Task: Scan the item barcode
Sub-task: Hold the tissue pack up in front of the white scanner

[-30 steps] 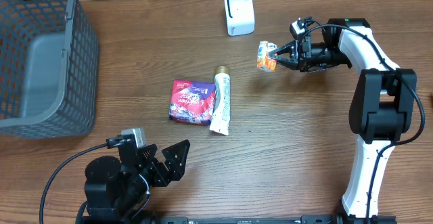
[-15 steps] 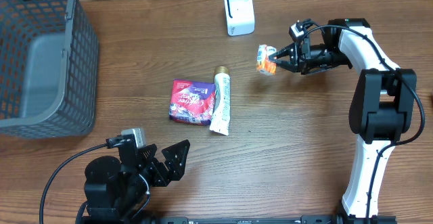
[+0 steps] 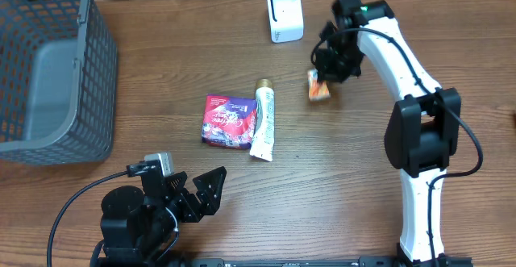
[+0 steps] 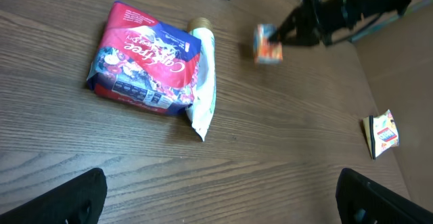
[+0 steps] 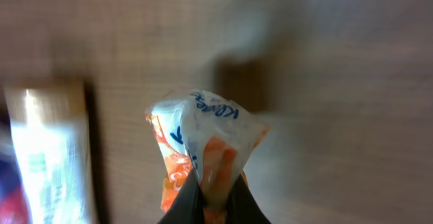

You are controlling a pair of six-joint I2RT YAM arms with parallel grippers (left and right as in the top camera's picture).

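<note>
Wood table [image 3: 339, 186] is carrying everything. Grey mesh basket [image 3: 101, 73] is sitting at the far left corner. Right arm [image 3: 403, 65] is reaching in toward the far edge, and its gripper [image 3: 324, 75] is pinching tight on the orange-and-white packet [image 3: 318, 88]. The right wrist view is showing both fingers [image 5: 189, 200] clamped on the packet's crimped end. The packet is hanging near the scanner [image 3: 285, 14], to its right and a bit nearer the robot, not touching it, and is casting a shadow on the wood. Left gripper [image 3: 203, 193] is idling at the near edge, jaws spread wide, gripping nothing. Red and purple pack of panty liners is lying mid-table with the white tube [image 3: 264, 122] touching its right side, cap pointing at the far edge. The left wrist view is also catching a second small packet [image 4: 381, 132] lying well off to the right.
</note>
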